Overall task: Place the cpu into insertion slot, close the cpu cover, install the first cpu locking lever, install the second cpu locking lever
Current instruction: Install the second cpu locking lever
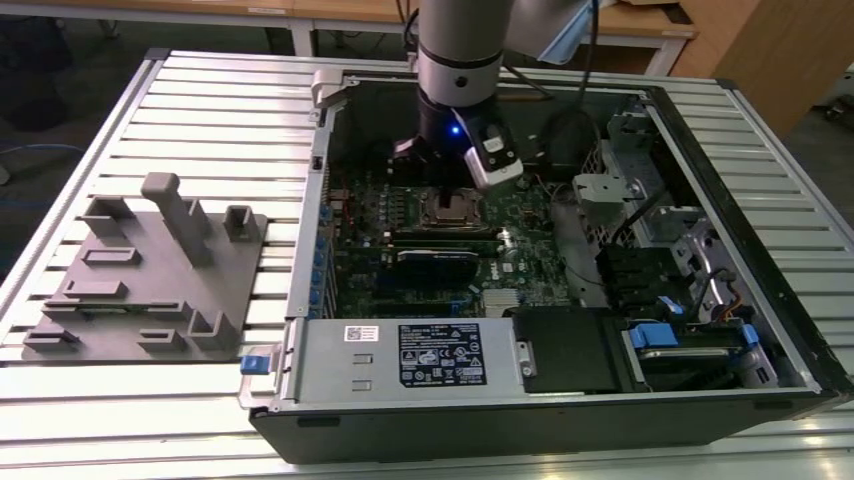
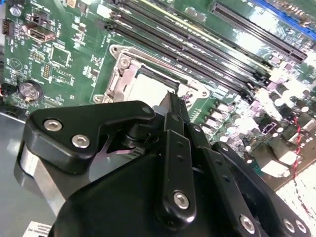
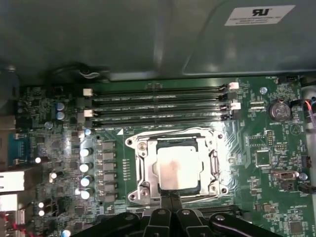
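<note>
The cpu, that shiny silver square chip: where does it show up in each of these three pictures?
Exterior view: the cpu sits mid-board, directly under the gripper.
First wrist view: the cpu lies in the silver socket frame, just beyond the fingertips.
Second wrist view: the cpu glares white behind the black fingers.
Shared landmark: the long black memory slots beside the socket.

So the open computer case (image 1: 561,250) sits on the counter (image 1: 134,420), with the fixture tray (image 1: 140,285) beside it on the exterior view's left. The motherboard (image 1: 441,250) lies flat inside the case, the power supply (image 1: 400,355) along its near edge. In the first wrist view the cpu (image 3: 177,168) sits in the insertion slot (image 3: 143,170), with the cpu cover (image 3: 215,165) framing it, memory slots (image 3: 158,101) running just beside. The pincer (image 1: 445,197) hangs right above the socket.
</note>
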### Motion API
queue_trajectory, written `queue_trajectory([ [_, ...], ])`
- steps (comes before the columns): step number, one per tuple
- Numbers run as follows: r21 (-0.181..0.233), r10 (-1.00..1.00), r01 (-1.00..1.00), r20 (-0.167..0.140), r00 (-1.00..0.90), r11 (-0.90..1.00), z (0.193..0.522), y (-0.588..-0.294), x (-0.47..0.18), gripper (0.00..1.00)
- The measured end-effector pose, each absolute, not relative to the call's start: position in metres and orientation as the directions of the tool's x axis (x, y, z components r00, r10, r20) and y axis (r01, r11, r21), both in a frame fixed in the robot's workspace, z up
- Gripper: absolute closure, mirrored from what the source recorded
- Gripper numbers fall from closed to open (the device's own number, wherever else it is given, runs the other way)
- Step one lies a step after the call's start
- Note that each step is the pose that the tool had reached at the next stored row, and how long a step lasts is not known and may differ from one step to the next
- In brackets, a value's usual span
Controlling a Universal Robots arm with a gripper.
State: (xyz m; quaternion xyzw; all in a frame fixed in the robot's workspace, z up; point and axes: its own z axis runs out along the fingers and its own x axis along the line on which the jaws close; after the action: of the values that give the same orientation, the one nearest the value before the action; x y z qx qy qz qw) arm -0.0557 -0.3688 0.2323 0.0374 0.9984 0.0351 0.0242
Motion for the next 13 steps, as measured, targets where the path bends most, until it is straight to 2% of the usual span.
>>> queue_trajectory([
  [13,0.045,0.075,0.073,-0.047,-0.996,0.996,0.229,-0.352,-0.04,0.9],
])
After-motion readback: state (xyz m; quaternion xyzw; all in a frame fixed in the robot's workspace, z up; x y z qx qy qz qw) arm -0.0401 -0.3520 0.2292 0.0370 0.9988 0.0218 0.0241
